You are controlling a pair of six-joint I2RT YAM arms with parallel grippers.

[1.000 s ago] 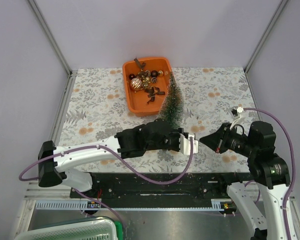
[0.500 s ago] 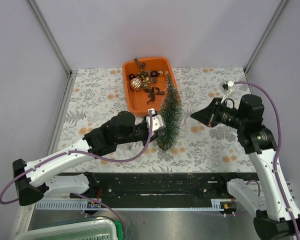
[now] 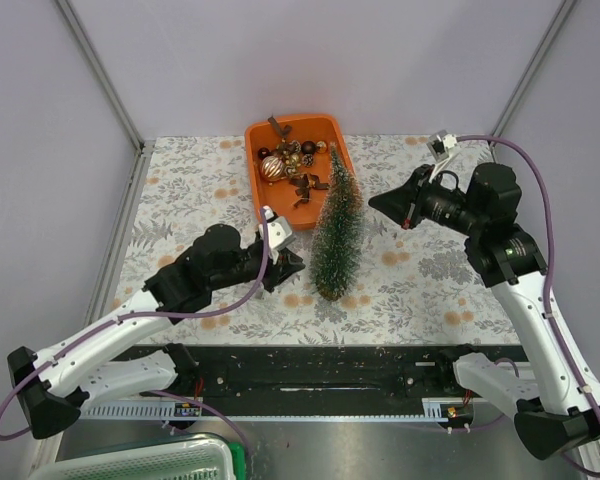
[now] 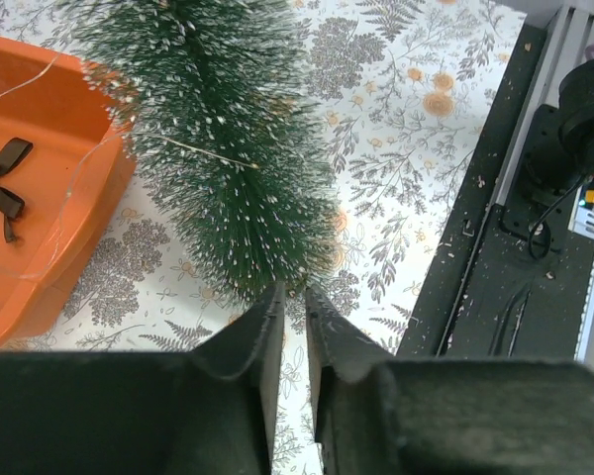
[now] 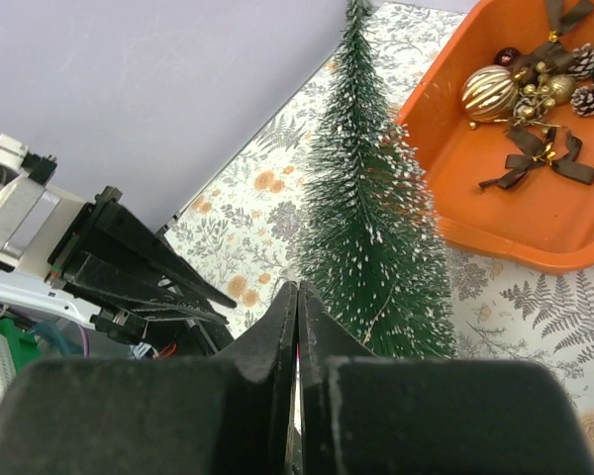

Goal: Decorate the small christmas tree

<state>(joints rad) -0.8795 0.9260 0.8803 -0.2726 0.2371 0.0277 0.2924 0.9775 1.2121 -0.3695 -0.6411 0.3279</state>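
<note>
At the left gripper (image 3: 296, 262), a narrow slit between the fingers (image 4: 262, 341), tablecloth (image 3: 190, 200) visible through it, nothing pinched. Tips held well above the cloth, right by the middle bristles of the small christmas tree (image 3: 337, 228); touching or not, impossible to tell. At the right gripper (image 3: 374, 203), fingers (image 5: 272, 332) pressed flat together, empty, aimed at the tree's upper half from the right and clear of it.

Tree upright on the cloth between the two grippers, just in front of the near right corner of the orange tray (image 3: 252, 175), its tip overlapping the tray's right rim in the overhead view.

Open room: broad bare cloth left of the tray and right of the tree. Tighter toward the near edge, with the black rail (image 3: 330, 365) just past the cloth. Pale walls hard against the far and side edges.

In the tray: a gold ribbed ball (image 3: 272, 168), smaller dark and gold balls, pine cones (image 5: 589, 99) and brown ribbon bows (image 5: 540, 158), mostly bunched toward the far end; bare orange floor at the near end.

Only from the left wrist: a thin pale strand (image 4: 203, 153) across the bristles. Only from the right wrist: the left gripper seen from the side, raised beside the tree. Only from overhead: both arms whole, flanking the tree.
</note>
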